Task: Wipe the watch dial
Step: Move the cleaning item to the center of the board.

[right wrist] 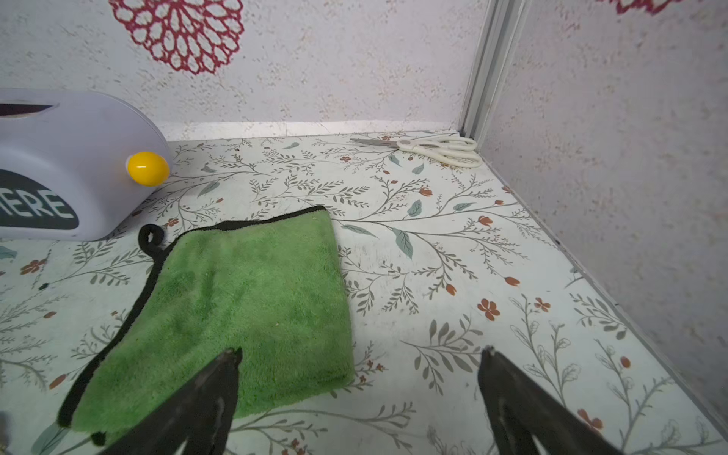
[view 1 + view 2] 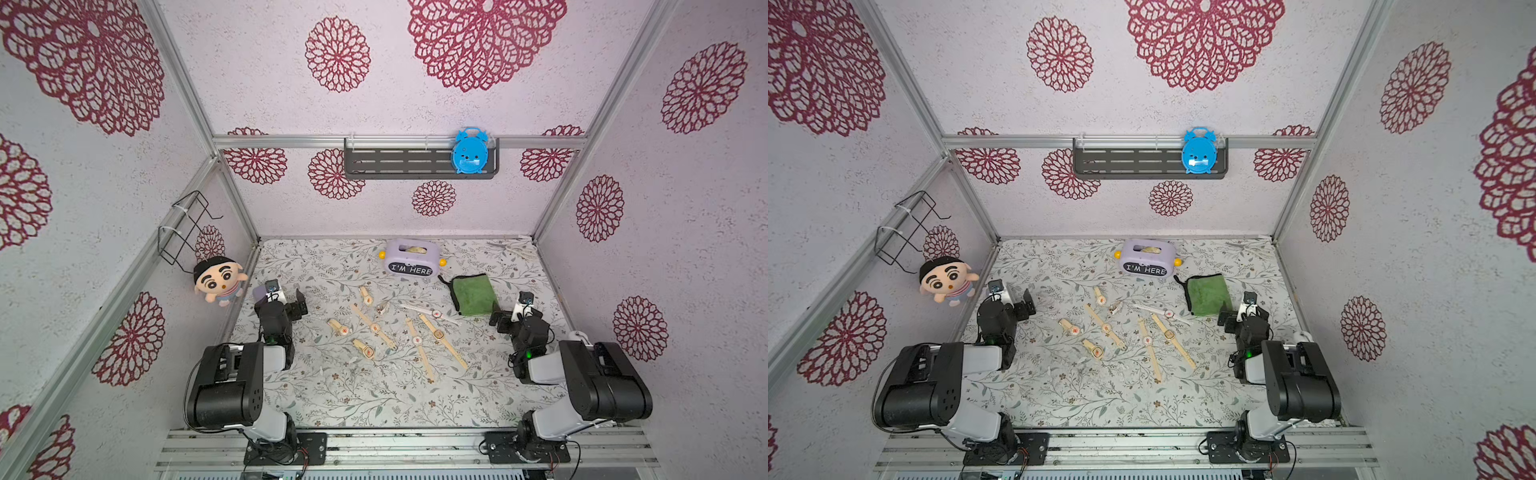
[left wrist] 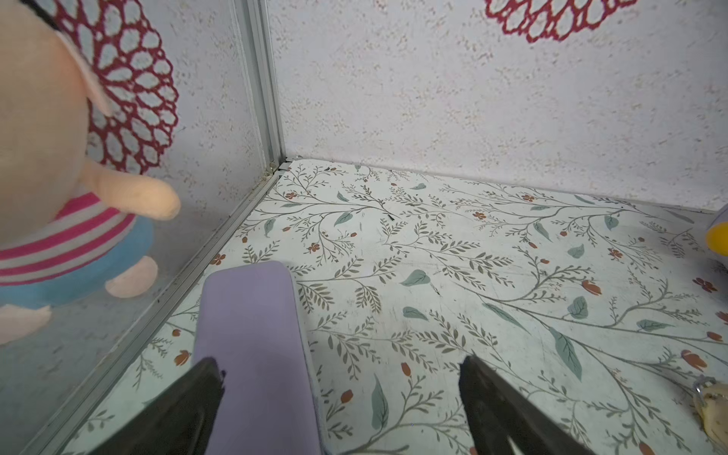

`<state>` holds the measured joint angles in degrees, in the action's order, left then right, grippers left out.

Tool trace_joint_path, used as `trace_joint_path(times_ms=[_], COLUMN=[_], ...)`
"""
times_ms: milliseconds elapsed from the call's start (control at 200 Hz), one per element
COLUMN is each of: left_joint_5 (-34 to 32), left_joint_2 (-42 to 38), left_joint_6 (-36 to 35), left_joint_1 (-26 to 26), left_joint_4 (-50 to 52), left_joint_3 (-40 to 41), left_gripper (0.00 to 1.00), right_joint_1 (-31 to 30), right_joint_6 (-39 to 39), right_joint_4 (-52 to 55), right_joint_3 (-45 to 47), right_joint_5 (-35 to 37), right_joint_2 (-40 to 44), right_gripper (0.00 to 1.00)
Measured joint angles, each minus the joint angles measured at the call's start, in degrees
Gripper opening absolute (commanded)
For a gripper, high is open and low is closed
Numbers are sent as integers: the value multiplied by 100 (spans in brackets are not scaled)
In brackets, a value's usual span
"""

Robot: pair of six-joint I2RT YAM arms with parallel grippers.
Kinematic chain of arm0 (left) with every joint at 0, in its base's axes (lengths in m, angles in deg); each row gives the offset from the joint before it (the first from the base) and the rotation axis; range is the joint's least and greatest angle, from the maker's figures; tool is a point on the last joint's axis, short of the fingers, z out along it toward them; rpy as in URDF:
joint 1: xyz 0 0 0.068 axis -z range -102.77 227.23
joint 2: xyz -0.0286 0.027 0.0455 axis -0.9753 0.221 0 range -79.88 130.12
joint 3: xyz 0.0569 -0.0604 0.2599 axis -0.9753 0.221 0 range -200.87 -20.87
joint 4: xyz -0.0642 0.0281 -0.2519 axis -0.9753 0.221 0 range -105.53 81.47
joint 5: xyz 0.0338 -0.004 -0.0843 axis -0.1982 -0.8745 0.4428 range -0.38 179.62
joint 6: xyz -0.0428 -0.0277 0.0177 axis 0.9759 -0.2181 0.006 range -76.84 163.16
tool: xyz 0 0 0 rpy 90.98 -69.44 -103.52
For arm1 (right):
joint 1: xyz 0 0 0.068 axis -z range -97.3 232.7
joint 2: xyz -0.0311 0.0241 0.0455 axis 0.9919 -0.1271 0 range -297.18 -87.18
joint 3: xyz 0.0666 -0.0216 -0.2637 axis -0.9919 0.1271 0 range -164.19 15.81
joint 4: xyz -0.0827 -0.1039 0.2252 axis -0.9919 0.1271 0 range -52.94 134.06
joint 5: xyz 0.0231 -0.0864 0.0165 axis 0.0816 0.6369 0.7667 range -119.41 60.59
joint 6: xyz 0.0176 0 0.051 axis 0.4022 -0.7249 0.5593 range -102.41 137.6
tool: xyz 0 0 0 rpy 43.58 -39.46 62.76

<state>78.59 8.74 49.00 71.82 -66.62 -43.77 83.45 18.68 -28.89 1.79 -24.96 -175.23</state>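
Note:
Several watches with tan straps lie scattered mid-table in both top views, among them one [image 2: 375, 328] [image 2: 1106, 328] with a round dial and a white-strapped one [image 2: 435, 313]. A folded green cloth [image 2: 473, 295] [image 2: 1208, 293] [image 1: 244, 307] lies flat at the right. My right gripper [image 2: 513, 313] [image 1: 362, 350] hovers open just in front of the cloth, one finger over its near corner, holding nothing. At the table's left edge my left gripper [image 2: 284, 297] [image 3: 340, 360] is open and empty, one finger over a flat lilac pad [image 3: 252, 346].
A lilac "I'M HERE" box [image 2: 411, 259] [image 1: 71, 157] stands at the back centre. White scissors [image 1: 437, 147] lie in the back right corner. A plush doll [image 2: 218, 280] [image 3: 59, 197] hangs on the left wall. A blue alarm clock [image 2: 469, 151] sits on the wall shelf.

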Motion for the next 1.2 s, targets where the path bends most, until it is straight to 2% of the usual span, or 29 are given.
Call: trace_joint_path(times_ms=[1086,1196], left_joint_5=[2,33], left_joint_2=[0,0], left_joint_6=[0,2], left_joint_1=[0,-13], left_joint_4=[0,9], left_joint_3=[0,-2], left_gripper=[97,97], right_joint_1=[-22,-59], right_joint_6=[-2,-15], right_joint_4=[0,251], right_joint_3=[0,-96], right_joint_5=[2,44], right_joint_2=[0,28], right_gripper=[99,99])
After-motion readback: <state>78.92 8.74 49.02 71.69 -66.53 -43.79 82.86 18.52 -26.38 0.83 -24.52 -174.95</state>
